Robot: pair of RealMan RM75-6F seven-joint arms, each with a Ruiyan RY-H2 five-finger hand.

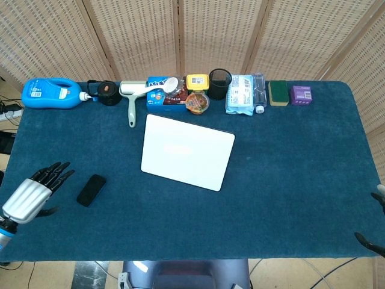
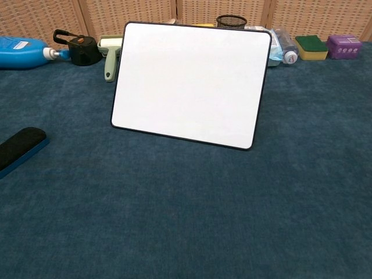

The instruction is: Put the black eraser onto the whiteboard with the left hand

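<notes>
My left hand (image 1: 29, 194): fingers spread, released, just left of black eraser (image 1: 91, 189). Whiteboard (image 1: 187, 151): mid-table. Right hand (image 1: 377, 220): open, empty.

Woven wicker folding screen (image 1: 180, 36) panels stand behind the table (image 1: 289, 180), which carries a dark teal cloth. Pale floor shows below the near edge. Even lighting.

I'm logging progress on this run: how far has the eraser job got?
Nothing is finished yet. The black eraser lies on the table's blue cloth, left of the whiteboard and apart from it. In hand: the left hand, fingers spread and empty, is beside the eraser, not touching it. Left to do: grip the eraser, carry it over and set it on the whiteboard.
</notes>
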